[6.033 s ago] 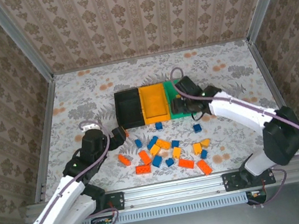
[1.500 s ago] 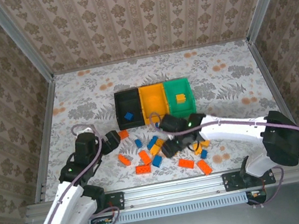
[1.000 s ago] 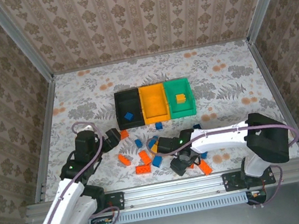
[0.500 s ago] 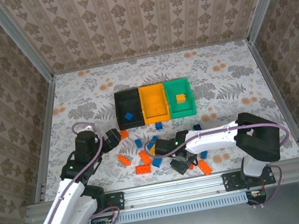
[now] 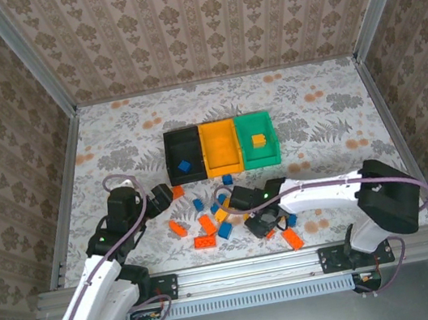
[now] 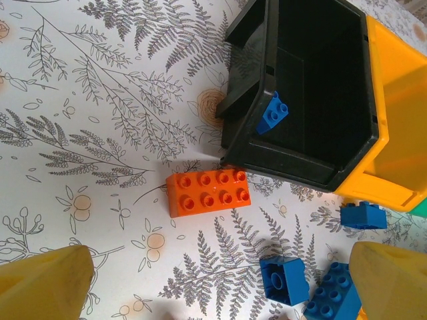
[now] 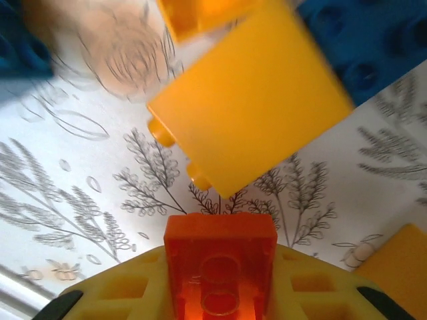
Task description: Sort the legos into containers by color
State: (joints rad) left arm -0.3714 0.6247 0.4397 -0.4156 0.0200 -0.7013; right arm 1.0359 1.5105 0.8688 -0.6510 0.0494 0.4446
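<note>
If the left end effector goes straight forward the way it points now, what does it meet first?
Probably the red-orange brick lying flat just before the black bin, though depth is unclear.

The right hand [image 5: 262, 223] has left the green plastic bin [image 5: 256, 125] and now sits low over the loose pile near the front of the tabletop [image 5: 113, 144]. Its fingers have drawn in from wide apart onto a red-orange studded plastic brick [image 7: 220, 267] between them. Beyond this hand, the green plastic bin now holds a yellow-orange studded brick [image 5: 258, 141], and the black plastic bin [image 5: 181, 142] holds a blue studded brick [image 5: 185, 166]. The left hand [image 5: 163, 198] has pulled back slightly, uncovering more of a second red-orange brick [image 6: 209, 193] just ahead of its fingertips.
</note>
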